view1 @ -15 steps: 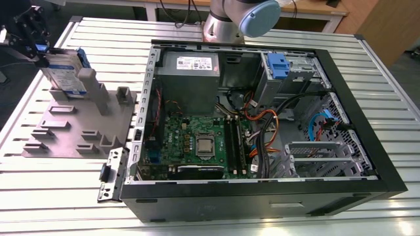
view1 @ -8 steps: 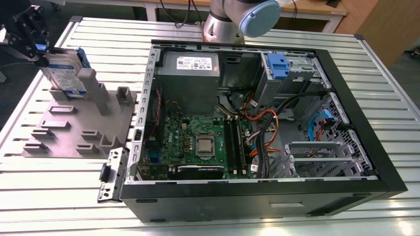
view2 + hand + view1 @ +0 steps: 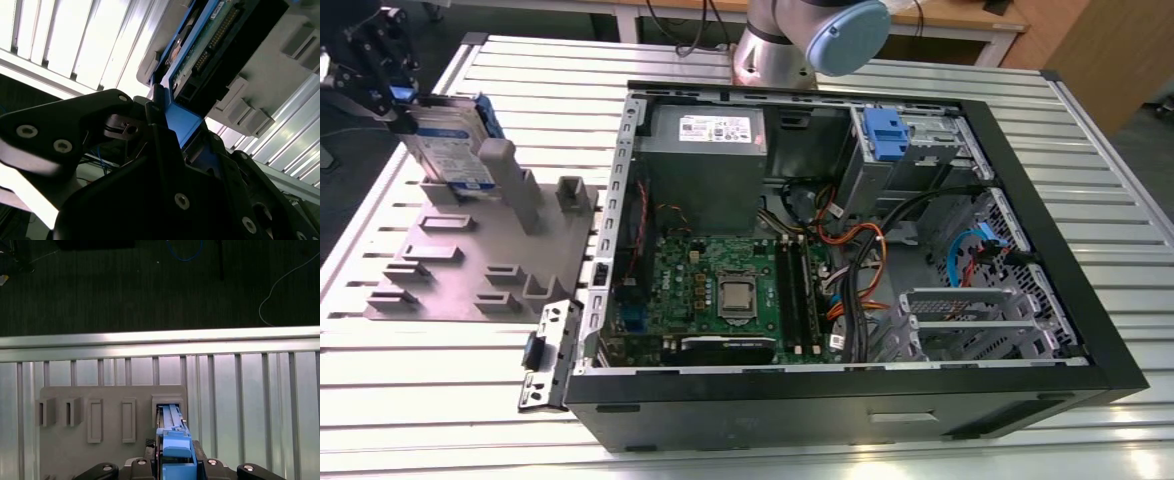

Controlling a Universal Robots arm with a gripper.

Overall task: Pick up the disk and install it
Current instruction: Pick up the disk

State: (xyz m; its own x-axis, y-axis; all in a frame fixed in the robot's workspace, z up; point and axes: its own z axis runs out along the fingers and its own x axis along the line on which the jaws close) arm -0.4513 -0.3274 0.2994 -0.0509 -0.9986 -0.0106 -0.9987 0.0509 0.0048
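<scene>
Claw (image 3: pixel 400 100) clenched on upper edge of disk (image 3: pixel 451 150), at far left of exterior view. Disk stood on edge, slightly tilted, lower end seated among posts of grey fixture plate (image 3: pixel 467 270) on slatted metal table (image 3: pixel 440 400). In both wrist views, disk's blue rail (image 3: pixel 175 447) sat pinched between black fingers (image 3: pixel 165 165), disk body reaching away from claw into fixture slot. Open computer case (image 3: pixel 854 400) lay beside fixture, toward exterior view's right, disk outside it.

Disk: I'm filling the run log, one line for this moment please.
gripper shut on disk | disk upright in grey holder | not installed
</scene>
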